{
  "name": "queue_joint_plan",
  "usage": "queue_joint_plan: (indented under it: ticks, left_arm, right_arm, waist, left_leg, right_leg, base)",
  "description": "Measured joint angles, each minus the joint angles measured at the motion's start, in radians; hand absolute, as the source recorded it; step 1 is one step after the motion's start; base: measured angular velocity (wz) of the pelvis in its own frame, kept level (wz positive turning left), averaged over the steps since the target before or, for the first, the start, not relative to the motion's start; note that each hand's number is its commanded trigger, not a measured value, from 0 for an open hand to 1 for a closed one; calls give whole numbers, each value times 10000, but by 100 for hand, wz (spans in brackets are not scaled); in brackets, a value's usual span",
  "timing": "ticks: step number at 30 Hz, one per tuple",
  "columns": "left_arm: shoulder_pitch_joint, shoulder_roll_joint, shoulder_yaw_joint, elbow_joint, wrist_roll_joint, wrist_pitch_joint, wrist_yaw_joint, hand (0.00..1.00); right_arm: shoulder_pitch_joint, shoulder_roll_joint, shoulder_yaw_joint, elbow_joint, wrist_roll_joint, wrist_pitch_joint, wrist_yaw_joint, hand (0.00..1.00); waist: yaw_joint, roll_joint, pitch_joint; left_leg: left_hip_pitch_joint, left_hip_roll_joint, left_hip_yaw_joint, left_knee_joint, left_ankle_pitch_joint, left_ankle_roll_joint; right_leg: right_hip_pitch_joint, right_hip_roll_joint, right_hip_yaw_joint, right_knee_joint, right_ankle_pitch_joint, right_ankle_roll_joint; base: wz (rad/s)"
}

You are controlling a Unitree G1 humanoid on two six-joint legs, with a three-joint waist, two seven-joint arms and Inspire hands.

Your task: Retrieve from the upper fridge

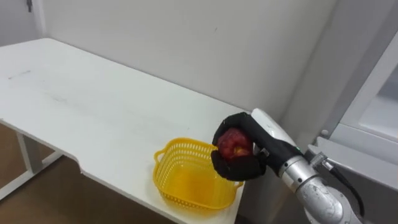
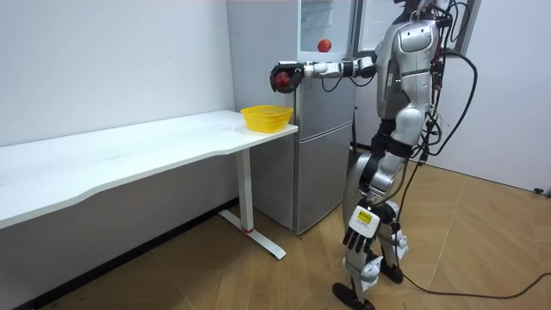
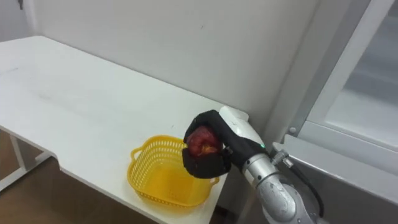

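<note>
white tabletop (image 1: 93, 106) runs along a pale wall in the left eye view, with a yellow mesh basket (image 1: 180, 145) at its end beside the fridge (image 1: 367, 140). the robot's right hand (image 1: 239, 169), dark-gloved, comes in from the right and hangs just above the basket's rim on the fridge side. fingers and thumb are curled round a red apple (image 1: 234, 145), which is clear of the basket, not in it.

from the room view, the robot stands upright in front of the fridge, whose upper compartment is open. its right arm is stretched level towards the table end, holding the apple above the basket and a little to its fridge side. a second red fruit (image 2: 325, 45) shows inside the upper compartment. the left hand (image 2: 361, 228) hangs beside the thigh, idle; whether it is spread or closed cannot be told from here.

the right eye view gives the same picture: the apple wrapped in the hand over the rim nearest the fridge, with nothing in the basket beneath.

by the look of it, the fetch from the upper fridge is done and the drop-off is in hand. the next move likely calls for carrying the hand over the basket's middle and lowering it. the grip can then be loosened there, so the apple does not glance off the rim.
</note>
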Motion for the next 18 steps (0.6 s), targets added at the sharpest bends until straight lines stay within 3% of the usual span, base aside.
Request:
queue_joint_plan:
  ticks: [9,14,18]
  left_arm:
    - [-65,-17,-63,-39,6,33,-27,0]
    - [-258,-17,-227,-33,10,32,-31,0]
    - [-290,-22,-262,-16,9,32,-33,0]
  right_arm:
    - [0,26,174,652,5,-3,336,100]
    - [0,68,287,1239,3,-13,416,100]
    - [-1,74,369,1263,8,-15,429,100]
  waist:
    - [311,-21,-5]
    - [466,40,73]
    - [527,31,86]
  left_leg:
    - [-232,-26,-92,80,0,1]
    - [-300,-47,-179,109,0,0]
    - [-467,-47,-184,116,6,-10]
  right_leg:
    - [-172,1,-35,0,-1,1]
    - [-250,1,-28,3,-7,11]
    - [-370,4,-34,20,-10,14]
  base:
    - [3]
    - [4]
    - [0]
